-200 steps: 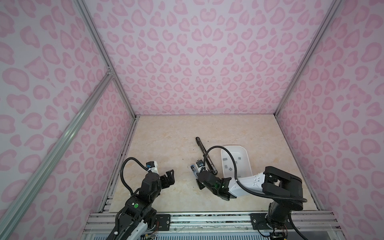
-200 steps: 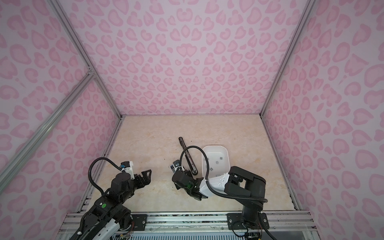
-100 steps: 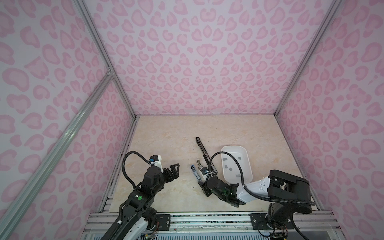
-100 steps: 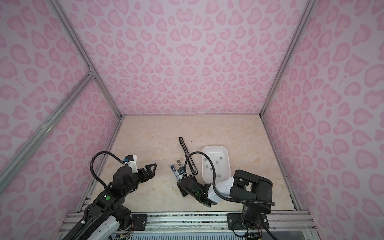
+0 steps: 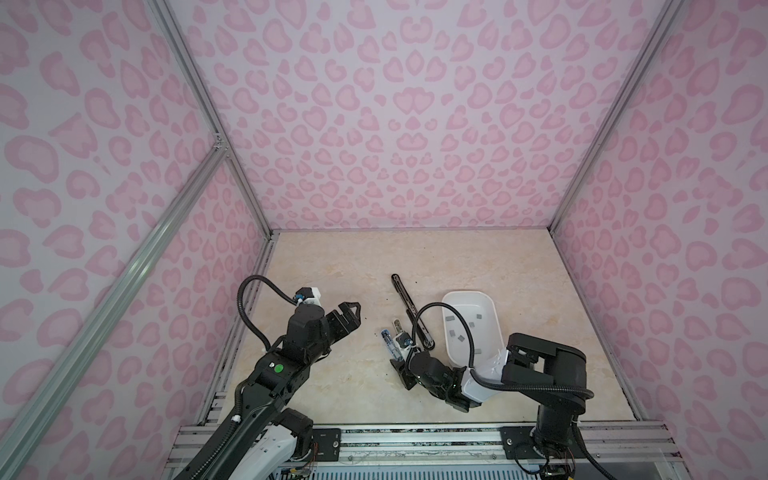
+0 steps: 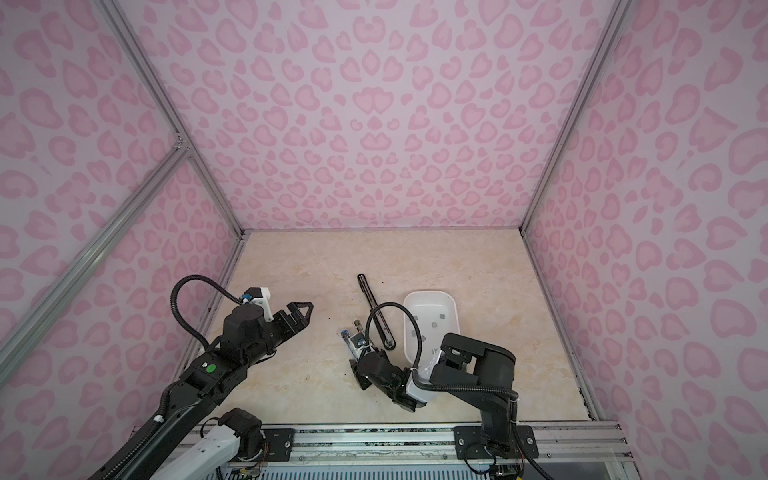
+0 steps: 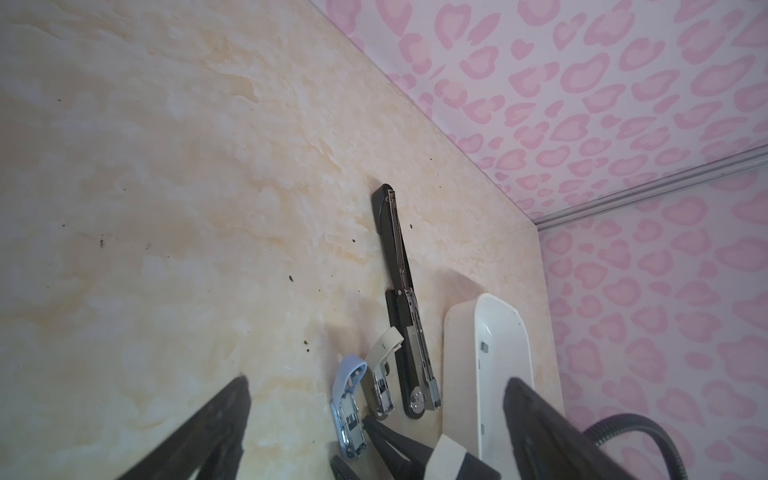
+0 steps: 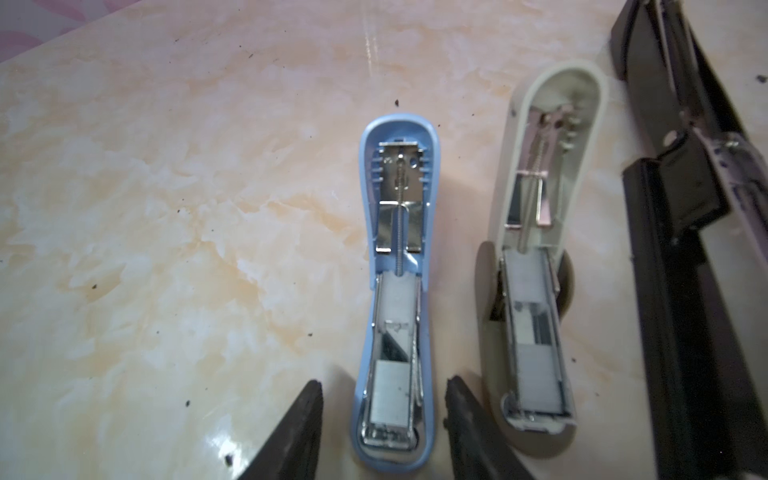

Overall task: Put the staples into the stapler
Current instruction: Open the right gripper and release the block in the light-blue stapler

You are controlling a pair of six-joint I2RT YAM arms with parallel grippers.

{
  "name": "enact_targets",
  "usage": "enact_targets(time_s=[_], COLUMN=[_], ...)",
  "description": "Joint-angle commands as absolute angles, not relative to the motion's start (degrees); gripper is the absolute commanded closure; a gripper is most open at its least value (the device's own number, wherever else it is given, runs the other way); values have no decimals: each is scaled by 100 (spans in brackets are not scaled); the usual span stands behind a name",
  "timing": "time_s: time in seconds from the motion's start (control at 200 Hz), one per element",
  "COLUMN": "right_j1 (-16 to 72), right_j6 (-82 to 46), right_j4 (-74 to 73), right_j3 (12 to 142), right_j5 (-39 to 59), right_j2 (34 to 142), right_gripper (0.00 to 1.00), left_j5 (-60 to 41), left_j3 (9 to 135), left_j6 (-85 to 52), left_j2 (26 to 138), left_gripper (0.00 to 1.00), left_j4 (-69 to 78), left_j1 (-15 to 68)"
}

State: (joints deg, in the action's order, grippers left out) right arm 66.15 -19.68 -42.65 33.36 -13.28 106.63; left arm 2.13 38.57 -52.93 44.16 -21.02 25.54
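Hanging over the table [image 5: 332, 270], the left gripper [image 5: 352, 315] is wide open and empty. The white tray [image 7: 459, 374] holds loose staples [image 5: 452, 332]. The right gripper [image 8: 384, 380], half open and gripping nothing, straddles the blue stapler [image 8: 397, 195], whose channel is empty. It would be best to lay a staple block in the channel before folding the lid down.
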Motion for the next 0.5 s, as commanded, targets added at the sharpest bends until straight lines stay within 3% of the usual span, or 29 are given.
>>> enact_targets(time_s=[0.0,0.495], right_j1=[6583,6677], right_j6=[-1952,-1944], right_j4=[-3779,-3573], right_j3=[3339,3191], right_j5=[-1232,-1504], right_j2=[10762,10639], right_gripper=[56,62], left_j5=[52,215], left_j3=[4078,4268], left_j6=[-5728,-5795], left_j2=[4599,4575], left_gripper=[4,4], left_j4=[-2601,-2733], left_j1=[2595,2619])
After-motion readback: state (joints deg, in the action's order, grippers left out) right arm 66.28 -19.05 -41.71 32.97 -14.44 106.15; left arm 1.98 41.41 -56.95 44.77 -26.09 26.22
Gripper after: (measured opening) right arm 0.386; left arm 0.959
